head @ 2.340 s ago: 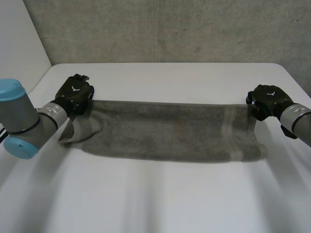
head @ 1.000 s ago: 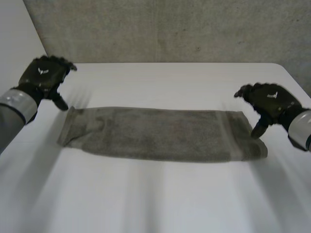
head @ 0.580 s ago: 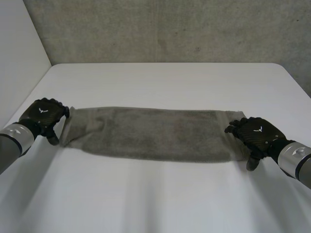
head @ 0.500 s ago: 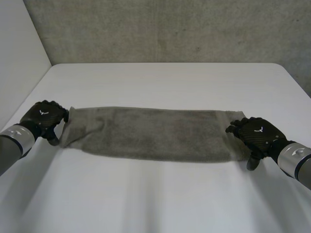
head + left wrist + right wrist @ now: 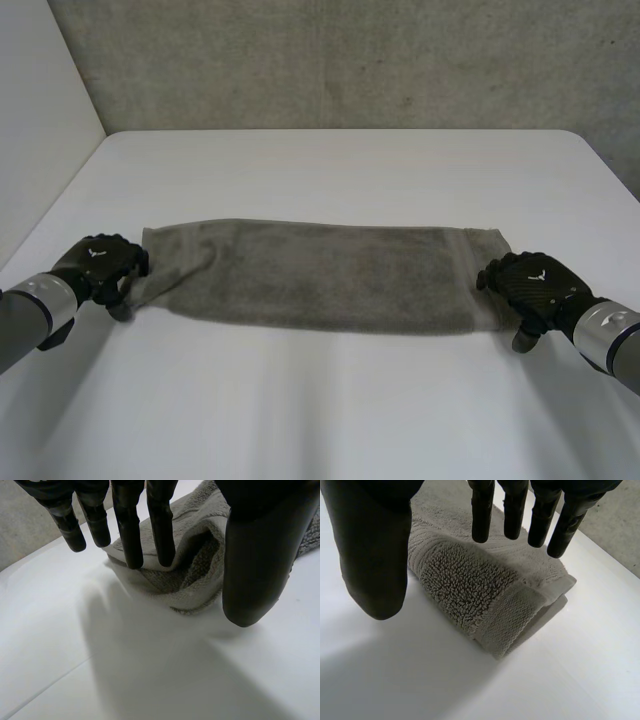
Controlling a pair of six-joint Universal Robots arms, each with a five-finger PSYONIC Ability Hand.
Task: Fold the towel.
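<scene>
Towel [image 5: 320, 275] lies in a long strip across the middle of the white table [image 5: 330, 420]. It looks folded once already, since I can see two layers at its end. A second ago my hands were up in the air, away from it. Now both have come down low. My left hand [image 5: 100, 264] sits at the towel's left end, by the near corner. Its fingers [image 5: 131, 530] are straight and spread, with two tips touching the cloth and the thumb off to the side. My right hand [image 5: 528, 283] is at the right end, fingers [image 5: 482, 510] straight above the cloth, pinching nothing. I think I am set to grab both ends for the next fold.
</scene>
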